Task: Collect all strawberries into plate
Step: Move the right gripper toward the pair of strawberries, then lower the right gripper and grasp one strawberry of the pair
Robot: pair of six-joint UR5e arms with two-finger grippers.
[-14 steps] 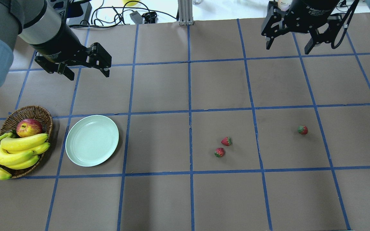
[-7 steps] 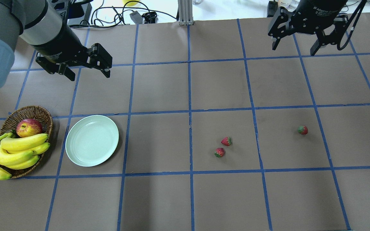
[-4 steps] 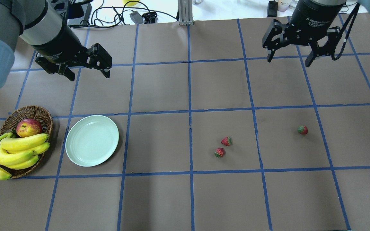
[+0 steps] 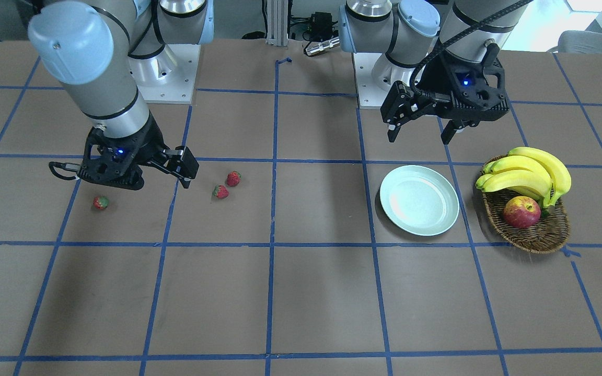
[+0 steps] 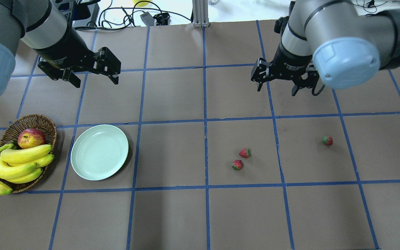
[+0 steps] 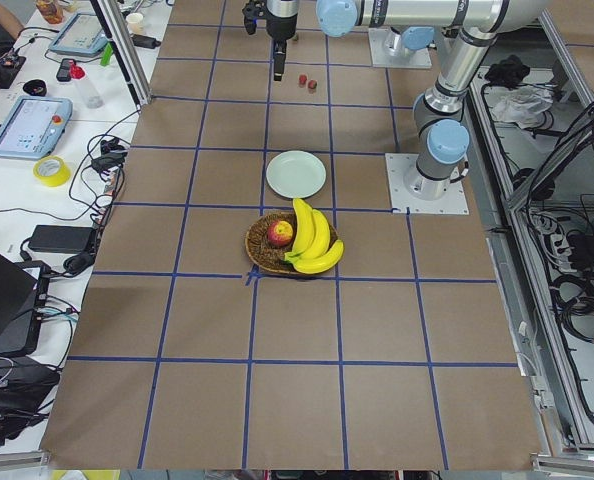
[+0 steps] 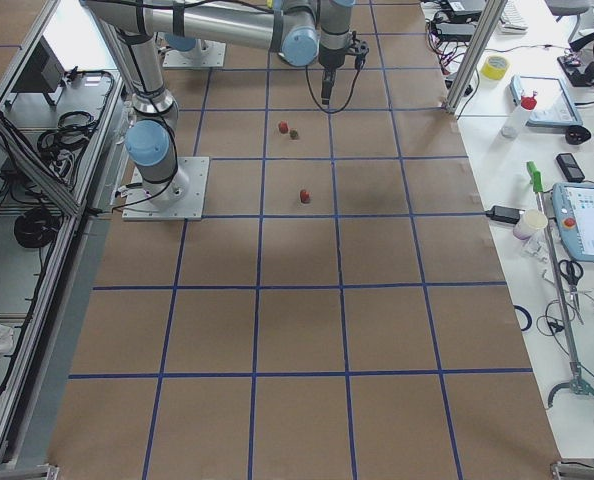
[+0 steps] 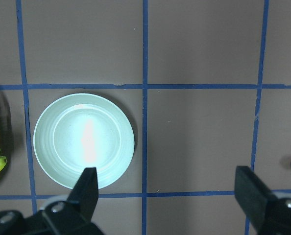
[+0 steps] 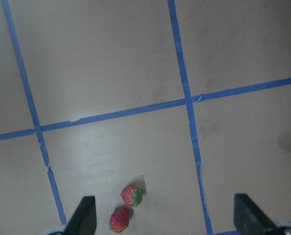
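Now the right pincer (image 5: 276,90) is hanging in the air above the counter (image 5: 172,97) with its two fingers (image 9: 84,218) spread wide apart, and it is holding nothing and touching nothing. The left pincer (image 5: 96,82) is hanging wide open too, gripping nothing, in the air near the plate (image 5: 99,152). The plate is sitting flat on the counter, with its whole shiny inside showing. The first strawberry (image 5: 244,152) and the second strawberry (image 5: 237,165) are lying near each other but not touching, and in the right wrist view they are showing low down between the two fingers. The third strawberry (image 5: 327,140) is lying alone, farther out to the right. All three are lying on the brown counter, well apart from the plate. A basket (image 5: 30,121) is sitting just beside the plate on its left, and bananas (image 5: 23,161) and an apple (image 5: 31,138) are resting in it. A wide stretch of bare counter is lying between the plate and the first strawberry, and blue tape lines (image 5: 205,104) are crossing it.
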